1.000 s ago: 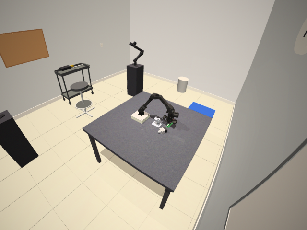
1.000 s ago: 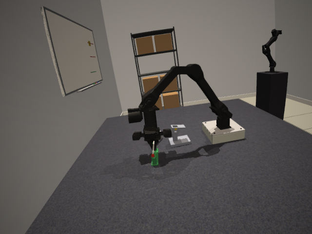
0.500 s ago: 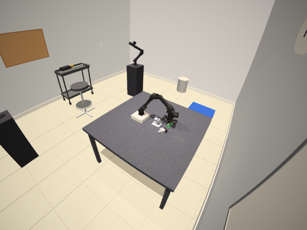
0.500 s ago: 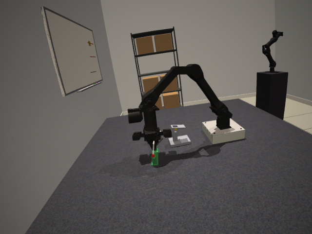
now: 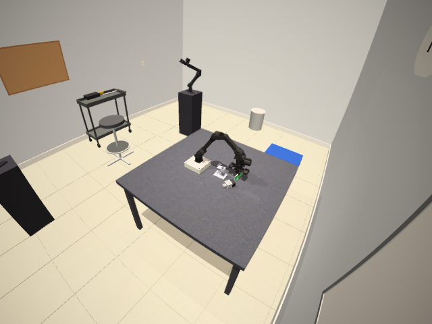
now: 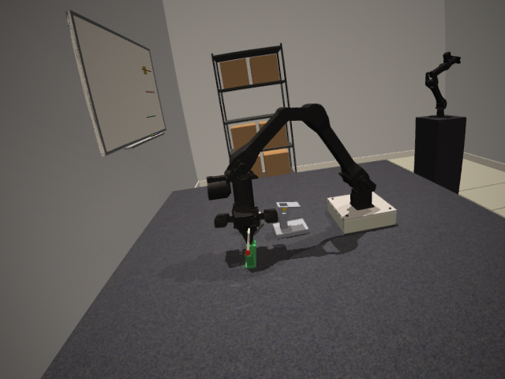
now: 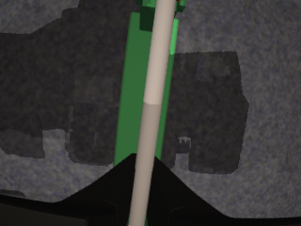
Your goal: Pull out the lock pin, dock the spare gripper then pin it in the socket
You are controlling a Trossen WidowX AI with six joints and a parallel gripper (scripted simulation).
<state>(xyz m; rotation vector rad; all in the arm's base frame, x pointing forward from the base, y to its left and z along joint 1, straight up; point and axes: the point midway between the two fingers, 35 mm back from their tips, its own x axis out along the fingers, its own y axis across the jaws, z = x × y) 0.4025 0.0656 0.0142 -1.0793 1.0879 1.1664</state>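
My gripper (image 5: 240,172) (image 6: 248,241) (image 7: 142,161) points down and is shut on the lock pin. The pin (image 6: 248,236) (image 7: 157,71) is a pale rod with a red end in the exterior view. It runs lengthwise over a green cradle (image 5: 238,176) (image 6: 253,257) (image 7: 133,89) on the table; whether it touches the cradle's upright end is unclear. The white mount (image 5: 219,174) (image 6: 301,225) stands between the cradle and the arm's base, with a raised top plate. The spare gripper (image 5: 228,183), whitish with a dark end, lies beside the mount and cradle; I cannot make it out in the exterior view.
The arm's pale base block (image 5: 197,165) (image 6: 368,220) stands behind the mount on the dark table (image 5: 209,209) (image 6: 285,318). The forearm reaches over the mount's side of the table. A second arm (image 5: 195,75) (image 6: 436,88) stands on a black pedestal away from the table.
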